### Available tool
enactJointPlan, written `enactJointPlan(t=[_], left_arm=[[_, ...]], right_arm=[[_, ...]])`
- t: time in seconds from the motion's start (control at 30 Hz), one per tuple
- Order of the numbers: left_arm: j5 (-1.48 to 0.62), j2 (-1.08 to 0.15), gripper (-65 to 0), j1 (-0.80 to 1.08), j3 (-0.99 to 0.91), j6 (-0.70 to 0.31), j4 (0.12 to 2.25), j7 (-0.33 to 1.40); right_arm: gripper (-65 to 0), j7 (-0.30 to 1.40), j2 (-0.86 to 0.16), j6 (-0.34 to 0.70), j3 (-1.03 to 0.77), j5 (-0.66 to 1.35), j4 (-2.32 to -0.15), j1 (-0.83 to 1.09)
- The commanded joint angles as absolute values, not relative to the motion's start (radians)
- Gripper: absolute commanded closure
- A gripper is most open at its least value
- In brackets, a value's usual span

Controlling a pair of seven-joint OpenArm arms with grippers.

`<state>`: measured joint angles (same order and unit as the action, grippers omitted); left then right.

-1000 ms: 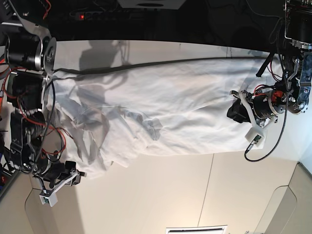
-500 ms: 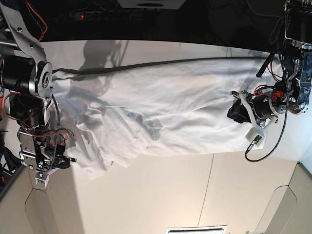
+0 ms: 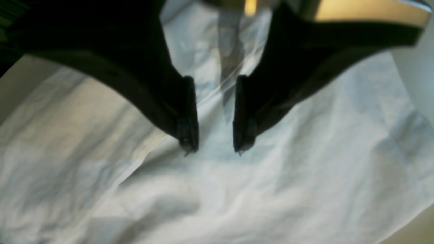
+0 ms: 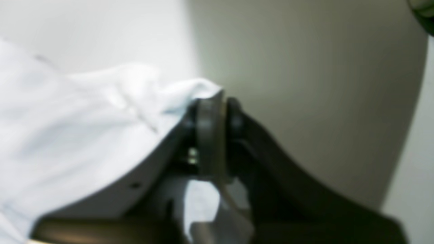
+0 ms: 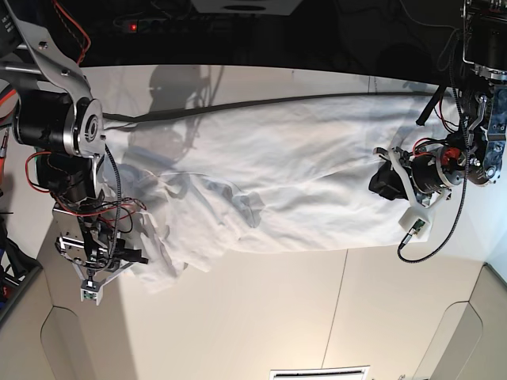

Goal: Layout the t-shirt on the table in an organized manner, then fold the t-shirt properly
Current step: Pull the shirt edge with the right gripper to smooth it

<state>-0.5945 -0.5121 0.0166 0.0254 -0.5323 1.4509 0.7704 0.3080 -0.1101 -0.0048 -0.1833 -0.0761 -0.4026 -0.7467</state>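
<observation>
Edge of wrinkled white cotton t-shirt [image 5: 301,210] being closed on by right gripper [image 4: 217,98], beside bare matte white tabletop [image 5: 238,317]; left gripper [image 3: 215,149] is parted.

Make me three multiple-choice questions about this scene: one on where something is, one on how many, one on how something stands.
1. Where does the wrinkled white cloth t-shirt lie?
A) in a basket
B) on the smooth, pale table
C) over a chair

2. How many black mechanical arms reach in?
A) one
B) two
C) four

3. How do the left arm's dark fingers stand?
A) pressed together
B) crossed
C) apart

Right letters:
1 B: the base view shows the shirt spread on the tabletop.
2 B: that view shows one at each side.
3 C: the left wrist view shows cloth through the gap between them.
</observation>
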Motion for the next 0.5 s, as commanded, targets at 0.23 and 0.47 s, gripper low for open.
enactJointPlan(t=[0.23,0.47], left_arm=[[-0.607,-0.526,-21.5,0.0,0.019,-0.535,1.466,0.752],[-0.607,-0.526,-21.5,0.0,0.019,-0.535,1.466,0.734]], right_arm=[[0.0,0.183,-0.102,-0.003,-0.186,-0.112,-0.417,-0.79],[0.0,-0.057,-0.102,0.149,-0.182,-0.104,-0.477,-0.823]])
